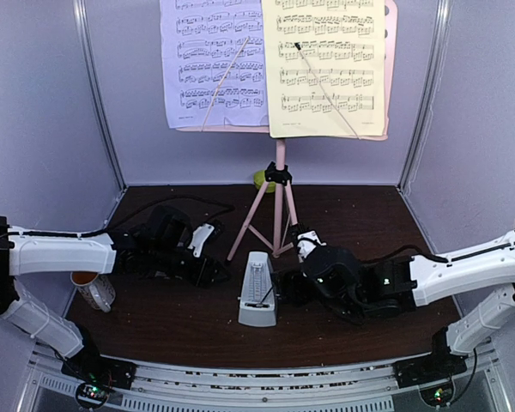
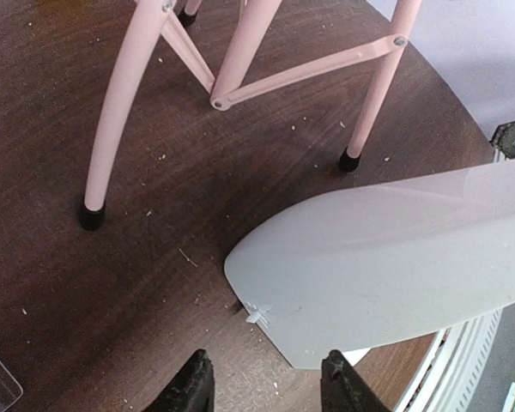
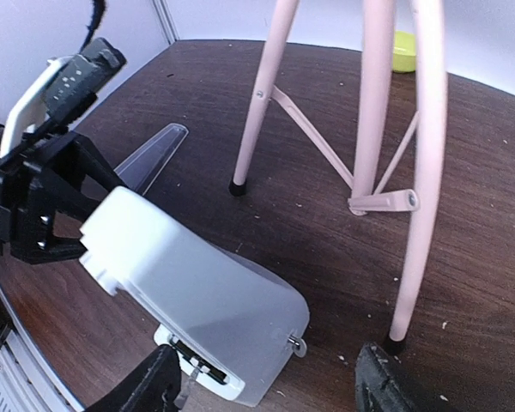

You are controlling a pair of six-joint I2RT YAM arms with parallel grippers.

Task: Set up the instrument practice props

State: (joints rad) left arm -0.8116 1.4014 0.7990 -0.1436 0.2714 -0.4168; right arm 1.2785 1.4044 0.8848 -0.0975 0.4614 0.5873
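the small grey pyramid metronome (image 1: 257, 296) stands on the dark brown surface (image 1: 180, 330), near the legs of the pink tripod music stand (image 1: 280, 210). the left jaws are partly open just beside it, holding nothing. the right jaws are partly open too, with its bottom end between them.

white mug (image 1: 94, 292): table (image 1: 180, 318) left edge | lime bowl (image 1: 259, 180): back centre, near wall

Even bright light, soft shadows, sharp focus
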